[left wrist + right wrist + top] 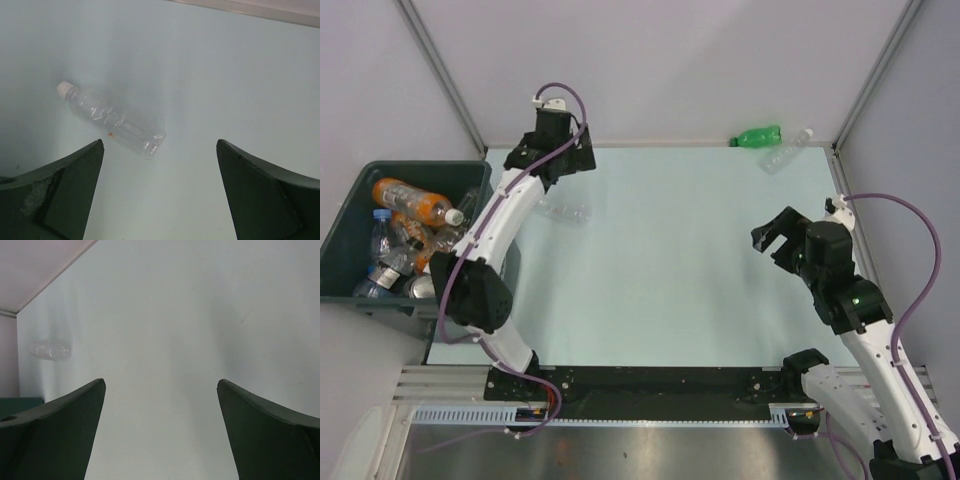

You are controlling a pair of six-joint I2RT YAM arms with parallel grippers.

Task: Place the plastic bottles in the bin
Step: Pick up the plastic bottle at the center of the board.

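The pale desk (670, 270) is carrying three bottles lying on their sides: a clear bottle (565, 212) is resting left of centre, while a green bottle (756, 136) and a second clear bottle (787, 152) are lying together at the upper right.

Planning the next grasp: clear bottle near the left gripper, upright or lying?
Lying down: the clear bottle rests on its side on the table, apart from the open left gripper.

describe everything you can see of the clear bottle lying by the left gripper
The clear bottle is transparent plastic with a white cap and no label. It looks empty, with a tiny orange speck on its side. It lies on its side on the pale table. Only the table touches it; the open left gripper hangs above, apart.
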